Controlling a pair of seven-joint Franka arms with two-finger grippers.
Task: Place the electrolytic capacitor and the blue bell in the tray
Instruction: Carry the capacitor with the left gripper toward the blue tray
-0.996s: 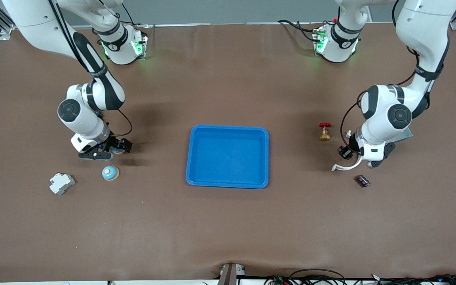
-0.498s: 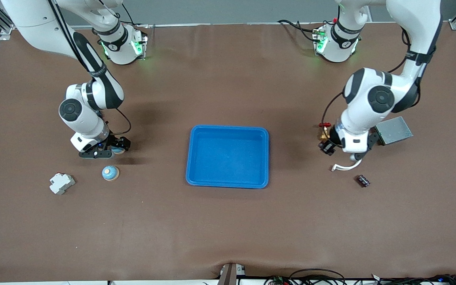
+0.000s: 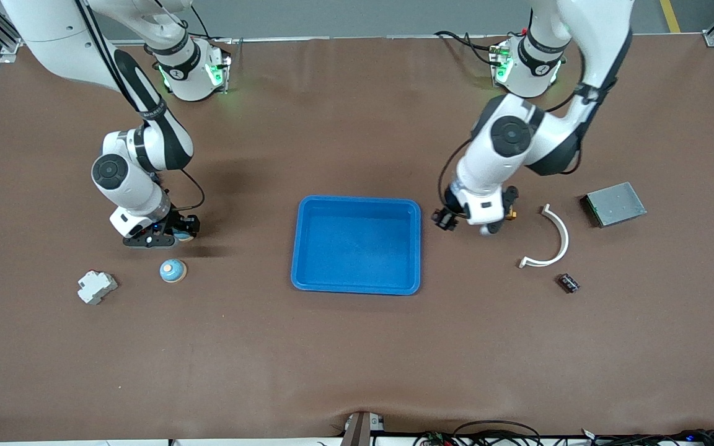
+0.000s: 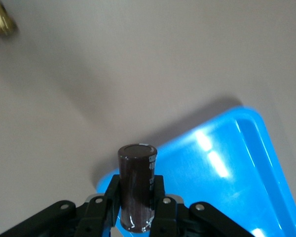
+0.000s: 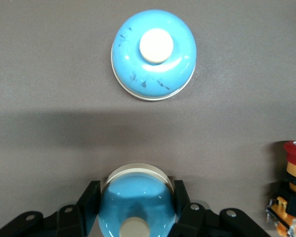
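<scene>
Sitting untouched on the brown counter (image 3: 357,359) toward the right arm's end: a white plastic breaker block (image 3: 96,287) and, beside it, a second blue dome bell (image 3: 173,271).

Clamping a glossy blue dome-shaped metal bell (image 5: 137,197) in the right gripper (image 3: 162,234), jaws closed across the dome's rim, low over the counter above that spare bell. Judging this bell rigid, fairly light and slippery on its curved shell; gripping low at the widest edge, as here, looking safest.

Lying mid-counter: the shallow bright blue plastic tray (image 3: 357,199), holding nothing yet.

Carrying a dark brown cylindrical electrolytic capacitor (image 4: 136,187) upright in the left gripper (image 3: 447,218), jaws pinching the lower barrel, high over the counter, still short of the tray's rim (image 4: 246,163) at the left arm's end. Judging it light and stiff with a smooth sleeve, likely rolling if dropped sideways.

Lying toward the left arm's end: a white curved plastic strip (image 3: 552,241) and a grey metal box (image 3: 614,203).
</scene>
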